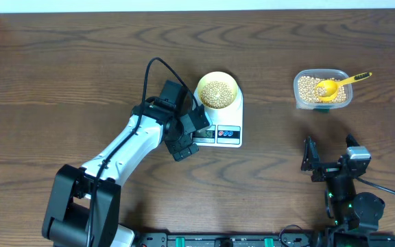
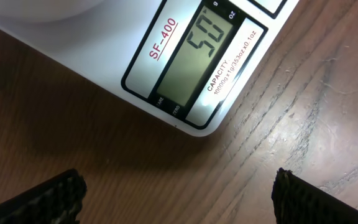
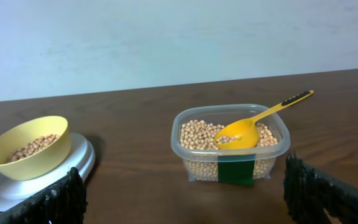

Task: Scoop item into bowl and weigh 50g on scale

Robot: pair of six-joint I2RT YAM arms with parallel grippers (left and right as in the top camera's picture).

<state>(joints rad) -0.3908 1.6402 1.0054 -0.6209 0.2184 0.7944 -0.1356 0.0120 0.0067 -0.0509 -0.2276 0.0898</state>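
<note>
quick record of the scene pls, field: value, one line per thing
bowl: on the scale, holding beans
display: reads 50
tub: right of the scale, beans inside
scoop: resting in the tub, handle over the rim
left gripper: open, empty, just left of the display
right gripper: open, empty, short of the tub

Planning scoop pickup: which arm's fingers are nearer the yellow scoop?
Right. The right fingers face the scoop in its tub, not touching; left fingers hover at the scale, well away.
</note>
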